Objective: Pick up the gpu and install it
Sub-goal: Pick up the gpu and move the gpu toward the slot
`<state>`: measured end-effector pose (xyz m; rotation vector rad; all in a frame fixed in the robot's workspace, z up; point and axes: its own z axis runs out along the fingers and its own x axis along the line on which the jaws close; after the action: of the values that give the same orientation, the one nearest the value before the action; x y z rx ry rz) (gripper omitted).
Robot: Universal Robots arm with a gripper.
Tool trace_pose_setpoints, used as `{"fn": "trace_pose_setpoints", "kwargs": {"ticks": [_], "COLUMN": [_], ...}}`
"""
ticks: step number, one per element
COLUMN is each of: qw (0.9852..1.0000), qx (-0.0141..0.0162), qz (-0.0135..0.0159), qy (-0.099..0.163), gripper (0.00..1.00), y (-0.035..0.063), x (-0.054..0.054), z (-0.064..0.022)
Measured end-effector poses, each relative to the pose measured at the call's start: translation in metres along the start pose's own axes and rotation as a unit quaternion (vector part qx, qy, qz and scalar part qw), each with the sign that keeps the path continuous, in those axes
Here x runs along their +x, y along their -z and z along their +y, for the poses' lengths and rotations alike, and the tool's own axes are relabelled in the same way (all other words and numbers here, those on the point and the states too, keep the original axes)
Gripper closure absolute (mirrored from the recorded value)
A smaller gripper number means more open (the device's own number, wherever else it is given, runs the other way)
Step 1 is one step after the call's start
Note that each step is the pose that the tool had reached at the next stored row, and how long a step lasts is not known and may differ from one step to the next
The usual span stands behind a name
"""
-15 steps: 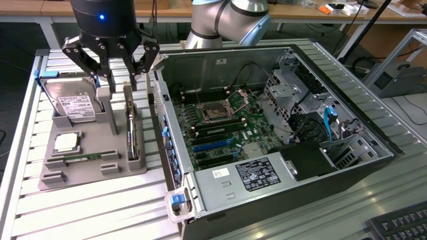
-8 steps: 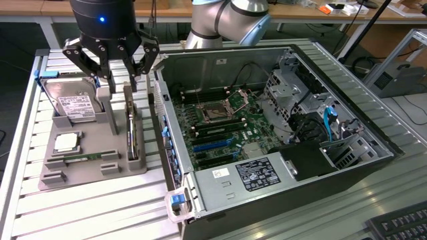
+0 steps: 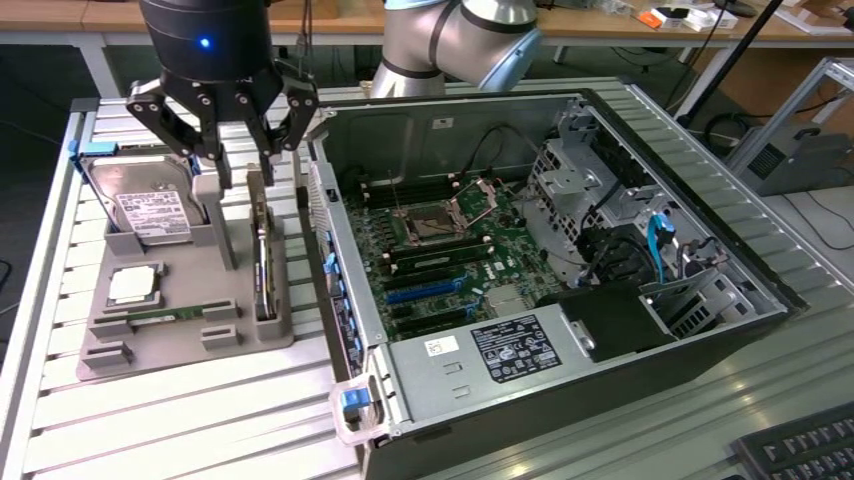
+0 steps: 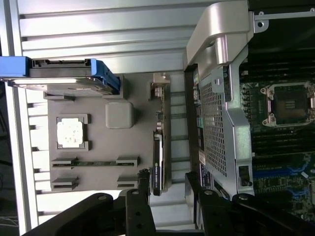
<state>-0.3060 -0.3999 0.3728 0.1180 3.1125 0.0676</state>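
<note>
The surface (image 3: 174, 420) is a bench of pale ribbed metal slats, bright under even indoor light. Behind it, wooden desks (image 3: 601, 25) on white legs stand along the far side over a dark floor (image 3: 54, 80); one carries a small orange item (image 3: 650, 18) among other clutter, and a black pole (image 3: 733, 52) slants across in front. At the exterior view's right stand an aluminium frame (image 3: 817, 88) and a grey box (image 3: 798, 160), and a black keyboard (image 3: 801, 450) lies at the near corner.
</note>
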Motion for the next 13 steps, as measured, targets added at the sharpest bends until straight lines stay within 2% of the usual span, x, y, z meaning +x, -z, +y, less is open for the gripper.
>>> {"fn": "trace_pose_setpoints", "kwargs": {"ticks": [13], "qw": [1.0], "qx": [0.0], "qz": [0.0], "qy": [0.0], "gripper": [0.58], "y": [-0.0039], "x": [0.0003], "z": [-0.0002]}}
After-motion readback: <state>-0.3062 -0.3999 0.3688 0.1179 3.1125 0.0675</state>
